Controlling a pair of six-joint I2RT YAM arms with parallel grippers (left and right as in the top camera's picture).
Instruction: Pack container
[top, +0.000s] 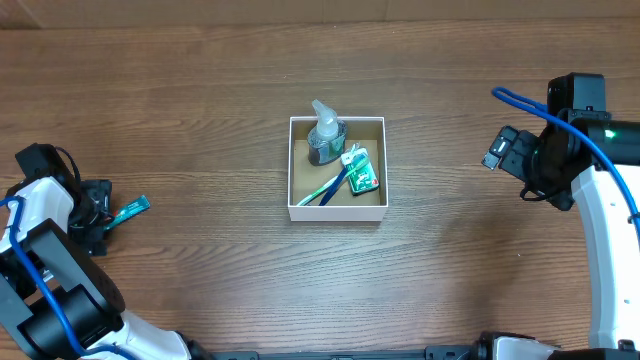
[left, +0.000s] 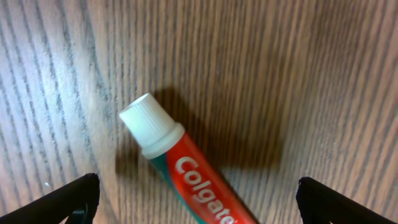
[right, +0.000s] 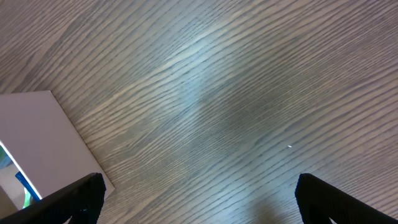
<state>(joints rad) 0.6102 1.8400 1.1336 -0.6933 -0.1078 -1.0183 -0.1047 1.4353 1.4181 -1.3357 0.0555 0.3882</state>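
From overhead: shows the container near the middle of the wooden table, white walls, brown inside. Holds a clear pump bottle at its far side, toothbrushes lying slantwise, and a green packet by its right wall. Finds the left gripper low at the table's left edge, well apart from the container, with a toothpaste tube poking out toward the centre. Finds the right gripper far to the right, also well apart from the container.

From the left wrist: shows the jaws spread wide, fingers at both lower corners. Shows the toothpaste tube lying flat on the wood between them, white cap pointing up-left, touched by neither finger as far as can be seen. Grips nothing.

From the right wrist: shows jaws equally wide apart, fingertips over bare wood, nothing between them. Catches a white corner of the container at lower left, with a sliver of blue and green inside
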